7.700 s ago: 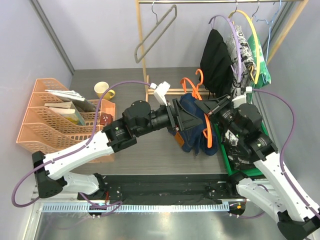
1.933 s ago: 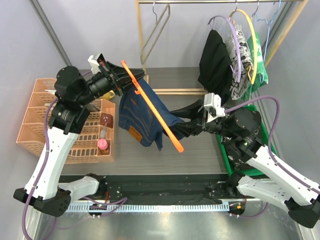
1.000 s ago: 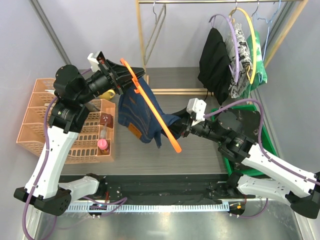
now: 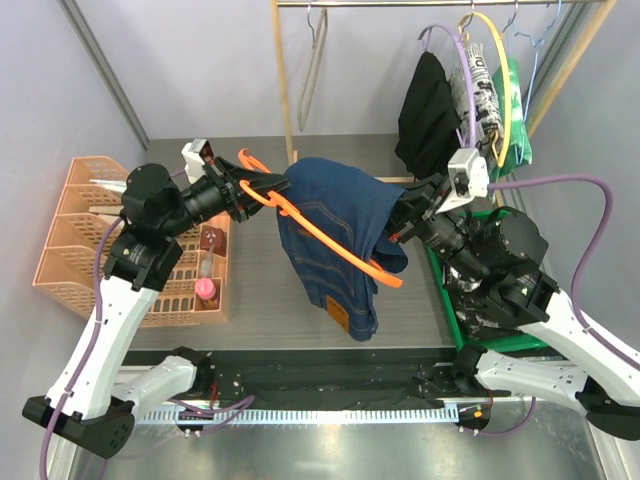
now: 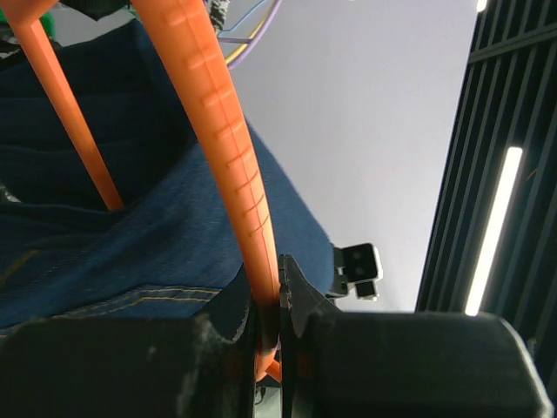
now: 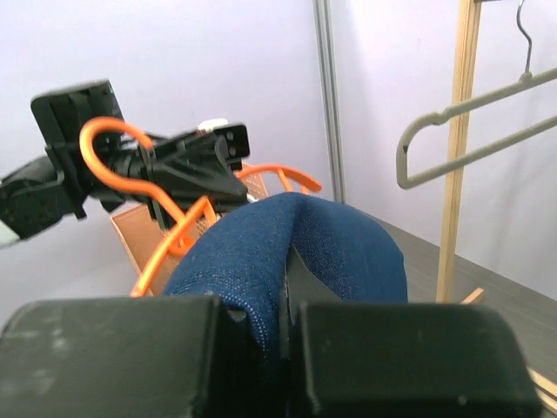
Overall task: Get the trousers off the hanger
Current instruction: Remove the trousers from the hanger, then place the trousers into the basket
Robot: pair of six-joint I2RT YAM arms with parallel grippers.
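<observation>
Jaws both clamped: left gripper [image 5: 278, 300] on the orange hanger [image 5: 231, 157], right gripper [image 6: 288, 274] on a denim trousers [image 4: 340, 195] fold draped between them; an off-axis pull could snag cloth and twist the hanger from the left pinch.

Cloth: navy denim trousers [image 4: 330, 215], matt woven twill with tan stitching. 
Plastic: orange hanger [image 4: 342, 245], smooth with a slight sheen and small moulded ridges along the arm. 
The left gripper [image 5: 271, 292] is black, matt and faintly grainy. 
The grey hanger [image 6: 470, 109] is matt, with a wire hook. 
Wood: rack post [image 4: 283, 90], pale and bare. 
Metal: top rail [image 4: 440, 4], shiny. 
Table [image 4: 255, 300]: dark, matt, streaked grain.
</observation>
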